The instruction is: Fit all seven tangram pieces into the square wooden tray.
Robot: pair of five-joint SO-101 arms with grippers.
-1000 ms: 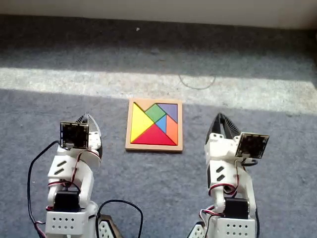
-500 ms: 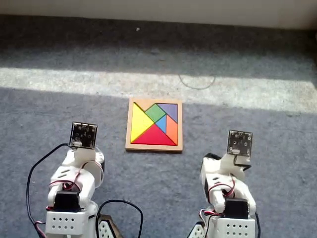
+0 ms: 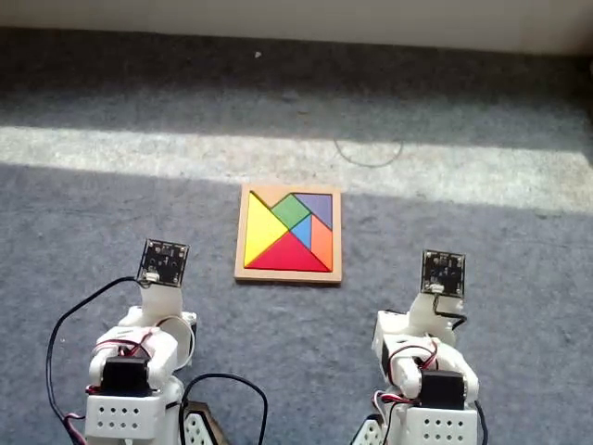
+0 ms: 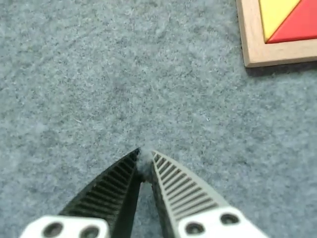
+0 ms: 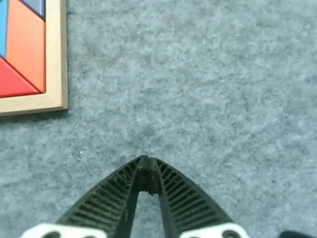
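1. The high view takes in the whole square wooden tray. It lies flat on the grey carpeted surface, ahead of and between the left arm and the right arm. A band of sunlight crosses the surface beyond the tray.
2. The left wrist view takes in one near corner of the tray, holding part of the large yellow triangle and part of the large red triangle.
3. The right wrist view takes in the other near corner, with the orange piece seated against the rim.
4. The left gripper hangs over bare carpet with its jaws together at the tips and nothing between them. The tray is well apart from it, off to one side.
5. The right gripper likewise has its jaws together and empty, over bare carpet, with the tray corner well apart.
6. The count is one tray, two arms and two grippers.
7. Six pieces can be told by colour in the tray: yellow, red, orange, a green piece, a blue piece and a violet piece.
8. A pale wood-toned patch at the far corner above the yellow triangle cannot be told as piece or tray floor.
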